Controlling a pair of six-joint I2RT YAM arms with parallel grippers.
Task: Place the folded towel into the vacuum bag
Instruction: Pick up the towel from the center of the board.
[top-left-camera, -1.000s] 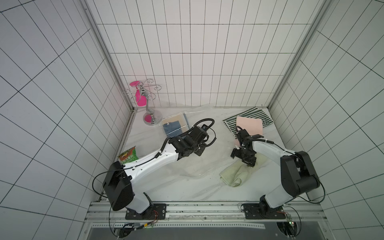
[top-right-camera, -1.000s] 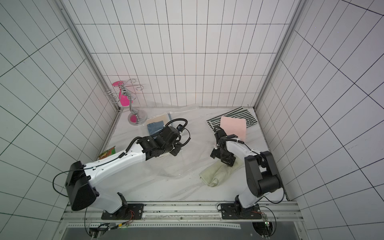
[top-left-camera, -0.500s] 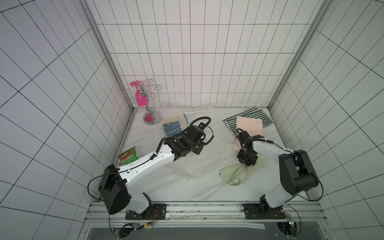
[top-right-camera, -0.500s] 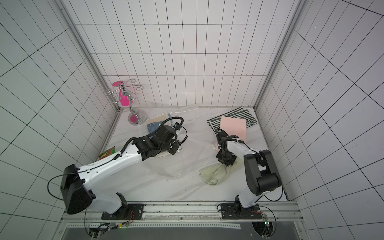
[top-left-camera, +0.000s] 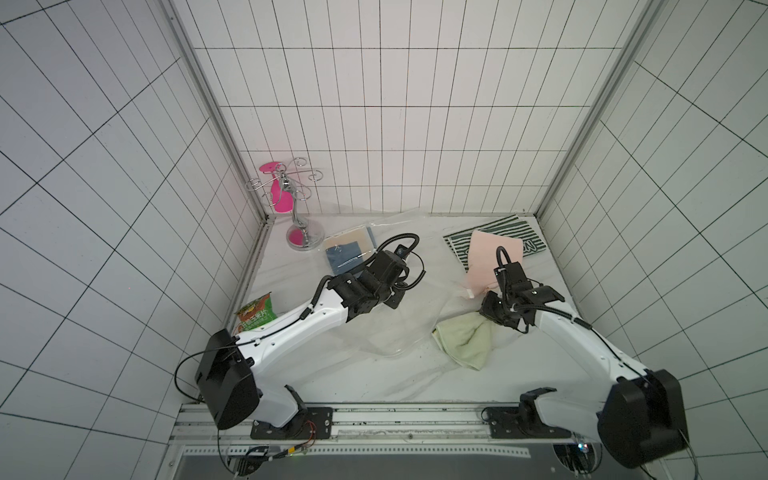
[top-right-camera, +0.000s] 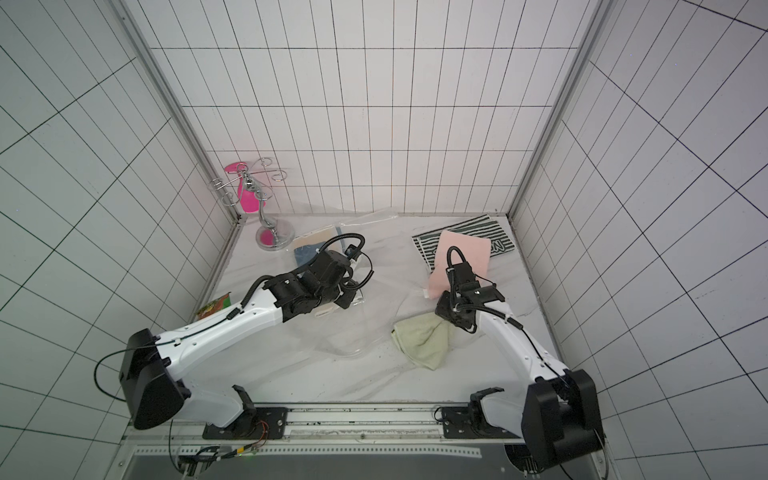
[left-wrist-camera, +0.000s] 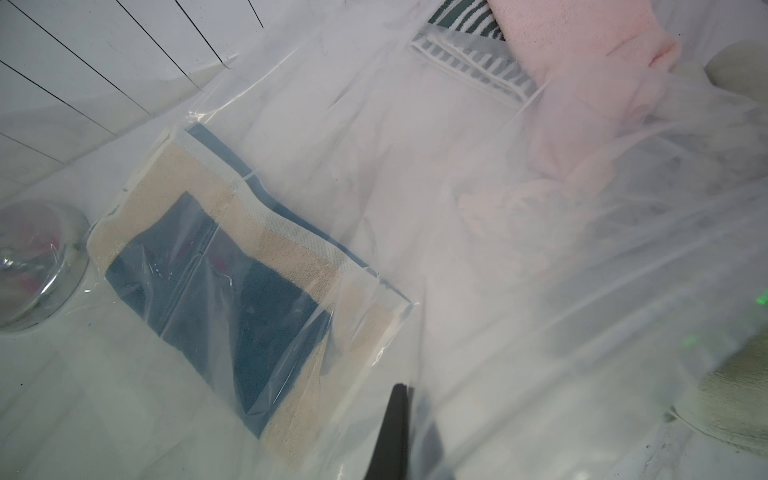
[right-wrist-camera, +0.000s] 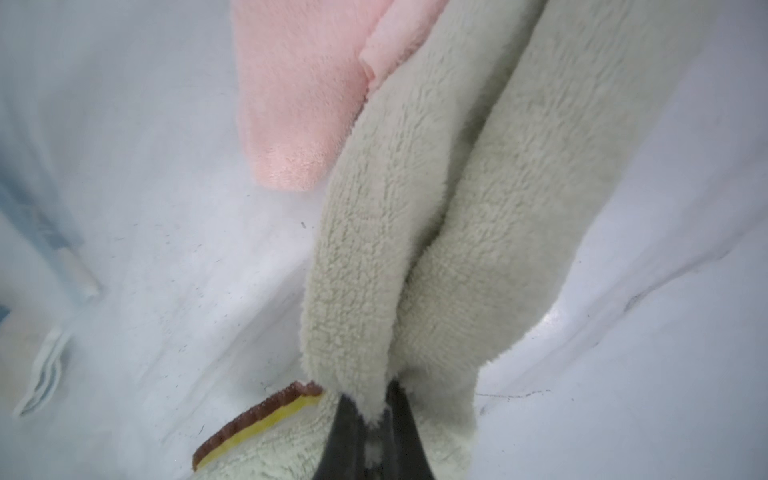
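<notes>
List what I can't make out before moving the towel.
Where the bag opens: top views, clear film blends into the table.
Tips of the left gripper: top views, hidden under its wrist.
How the right gripper holds the towel: top views, wrist covers it.
Anything beyond the towel: right wrist view, blurred.

I'm seeing bright, even, diffuse light in both top views, soft shadows only, wall tiles (top-left-camera: 374, 83) stretched wide-angle at frame edges, left wrist view milky with glare off the vacuum bag (left-wrist-camera: 498, 291), right wrist view sharp on the folded towel (right-wrist-camera: 436, 208) but washed-out and blurred around it.
</notes>
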